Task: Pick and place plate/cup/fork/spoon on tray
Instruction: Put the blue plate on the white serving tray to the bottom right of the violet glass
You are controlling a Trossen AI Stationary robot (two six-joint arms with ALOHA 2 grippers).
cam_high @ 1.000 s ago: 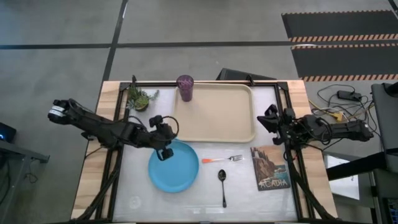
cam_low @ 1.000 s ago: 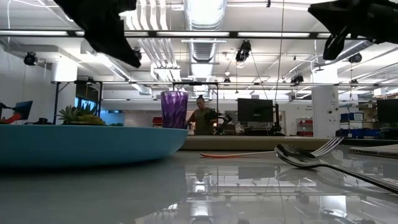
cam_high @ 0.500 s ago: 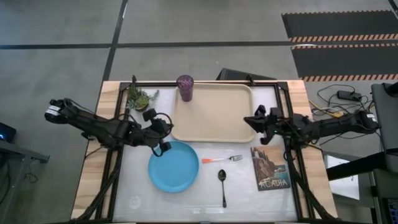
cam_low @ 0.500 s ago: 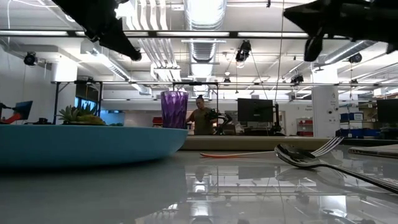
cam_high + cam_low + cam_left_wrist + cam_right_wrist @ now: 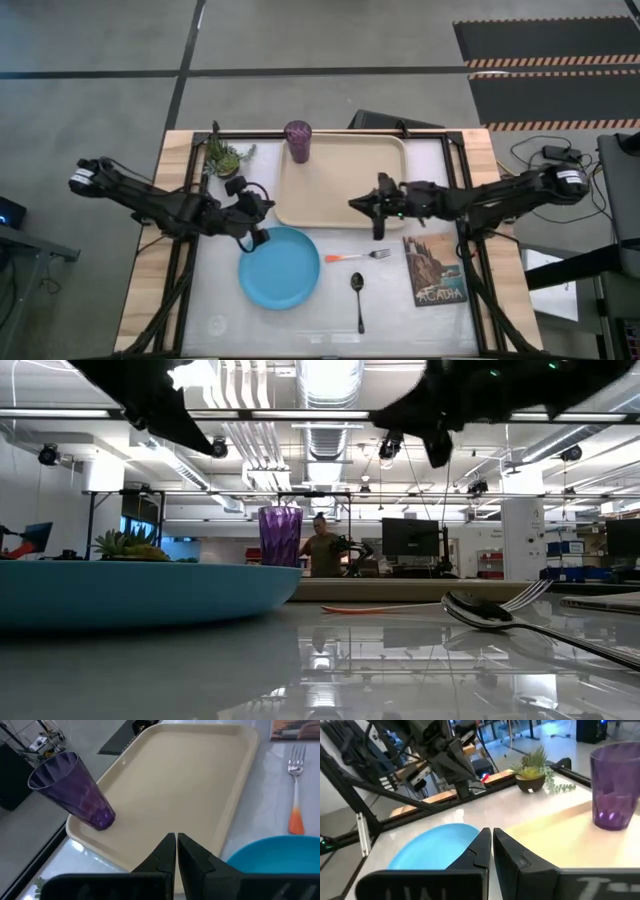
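Observation:
The light-blue plate (image 5: 279,267) lies on the table in front of the beige tray (image 5: 330,165). The purple cup (image 5: 297,140) stands upright at the tray's far left corner. The orange-handled fork (image 5: 357,256) and the dark spoon (image 5: 358,298) lie right of the plate. My left gripper (image 5: 262,212) is shut and empty, above the gap between the plate's far left edge and the tray's front left corner. My right gripper (image 5: 357,203) is shut and empty, above the tray's front right part. In the left wrist view the shut fingers (image 5: 176,840) point at the tray's flat inside.
A small potted plant (image 5: 225,158) stands left of the tray. The "ACADIA" book (image 5: 435,270) lies at the front right. A person stands far off in the room in the low view (image 5: 322,550). Bare table shows at the front left.
My right gripper has swung left from the table's right side to over the tray. My left gripper has drawn back from over the plate toward the tray's front left corner.

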